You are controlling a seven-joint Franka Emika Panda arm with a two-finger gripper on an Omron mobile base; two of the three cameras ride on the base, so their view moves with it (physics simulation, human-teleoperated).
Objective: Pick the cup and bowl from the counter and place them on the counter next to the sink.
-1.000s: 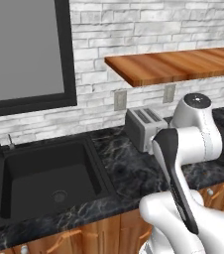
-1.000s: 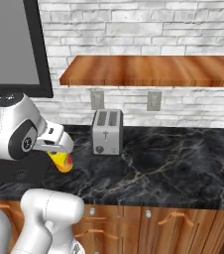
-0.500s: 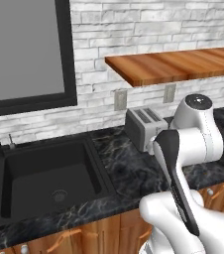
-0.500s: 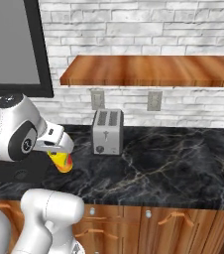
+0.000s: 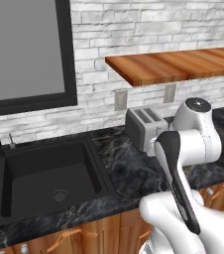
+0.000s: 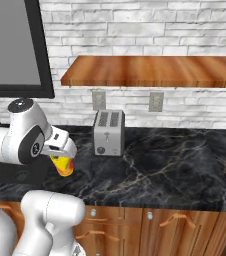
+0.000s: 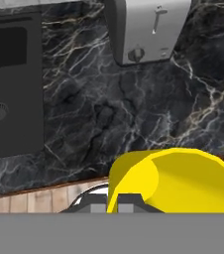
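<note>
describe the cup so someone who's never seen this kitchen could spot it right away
Start at the black marble counter under the wooden shelf and find the silver toaster. To its left, toward the sink, the gripper is shut on the cup above the counter. It is the one small yellow-orange thing, far shorter than the toaster.

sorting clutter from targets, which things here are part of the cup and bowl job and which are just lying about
Part of the job: cup, held off the counter in the shut gripper; sink.
Just lying about: toaster, wooden shelf, wall outlets.
</note>
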